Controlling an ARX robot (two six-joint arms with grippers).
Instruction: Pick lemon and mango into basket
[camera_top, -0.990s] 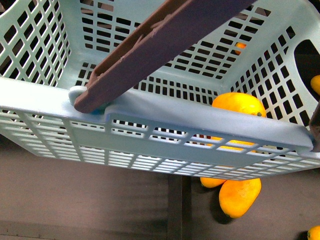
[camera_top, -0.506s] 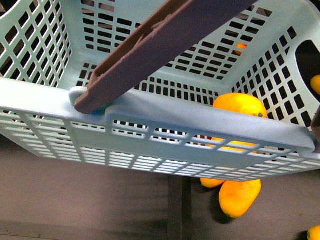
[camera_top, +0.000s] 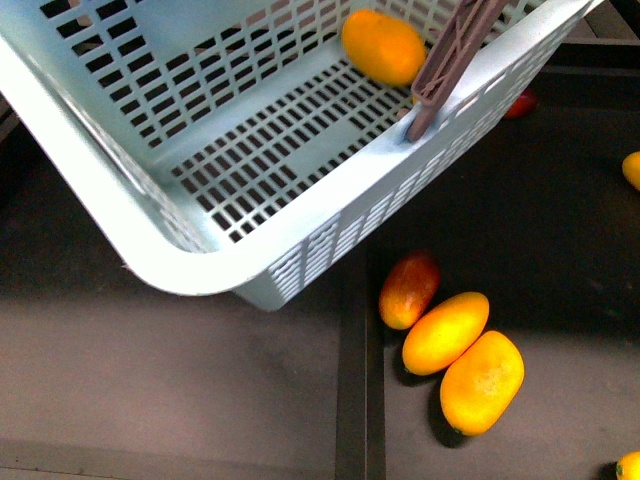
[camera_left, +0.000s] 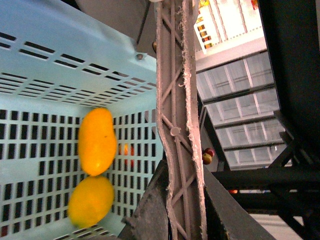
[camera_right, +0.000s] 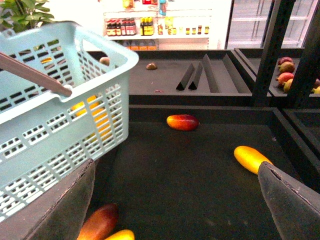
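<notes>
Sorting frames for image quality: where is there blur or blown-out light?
Front view: evenly lit and sharp. Left wrist view: the lower yellow-orange fruit in the turquoise slotted basket looks smeared. Right wrist view: the backlit shop shelves are washed out.

A: Front view evenly lit from above; soft shadows under the mangoes (camera_top: 463, 358); basket (camera_top: 150, 250) rim sharp.

B: Left wrist view: windows blown out, handle (camera_left: 179, 125) backlit, fruit slightly soft. Right wrist view: bright shelves glare behind, near fingers (camera_right: 292, 200) blurred.
</notes>
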